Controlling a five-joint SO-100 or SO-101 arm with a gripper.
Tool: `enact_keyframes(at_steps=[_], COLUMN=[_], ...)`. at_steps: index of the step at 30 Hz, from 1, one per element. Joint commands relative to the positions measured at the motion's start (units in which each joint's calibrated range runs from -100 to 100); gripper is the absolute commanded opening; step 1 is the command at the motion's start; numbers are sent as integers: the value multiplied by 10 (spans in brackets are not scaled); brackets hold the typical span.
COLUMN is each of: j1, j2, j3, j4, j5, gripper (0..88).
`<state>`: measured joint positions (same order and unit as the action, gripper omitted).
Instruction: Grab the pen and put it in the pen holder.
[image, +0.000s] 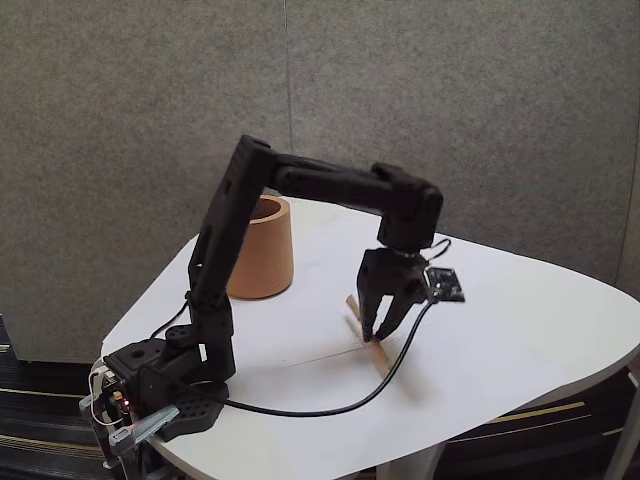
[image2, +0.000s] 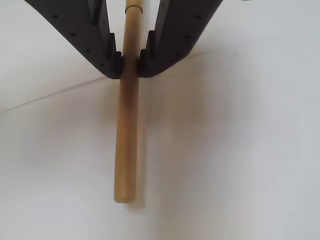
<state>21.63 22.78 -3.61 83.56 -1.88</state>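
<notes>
Carrying everything, the white surface (image: 520, 330) fills the near scene in the fixed view. Left and farther back stands the pen holder (image: 264, 250), upright, partly hidden behind the arm. Right of it the pincer (image: 374, 333) points down, clamped on the pen (image2: 126, 135), whose free end sits just above the surface.

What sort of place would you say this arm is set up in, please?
Probably an office or lab corner: a rounded white table stands against grey fabric partition panels. On it sit only the arm, whose gripper straddles the pen, and the pen holder.
</notes>
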Motion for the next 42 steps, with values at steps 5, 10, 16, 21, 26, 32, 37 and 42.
enact_keyframes(at_steps=[5,10,16,21,26,32,37,42], j1=[-19,-74,-197,-290,-348,-363,-364,-382], j2=[-210,-316,-422,-488,-535,-625,-734,-845], j3=[-126,-219,-306,-301,-234,-6,250,475], j4=[58,64,57,49,-8,-169,-327,-471], j5=[3,11,86,165,230,291,330,354], gripper=[7,7,7,6,6,6,6,6])
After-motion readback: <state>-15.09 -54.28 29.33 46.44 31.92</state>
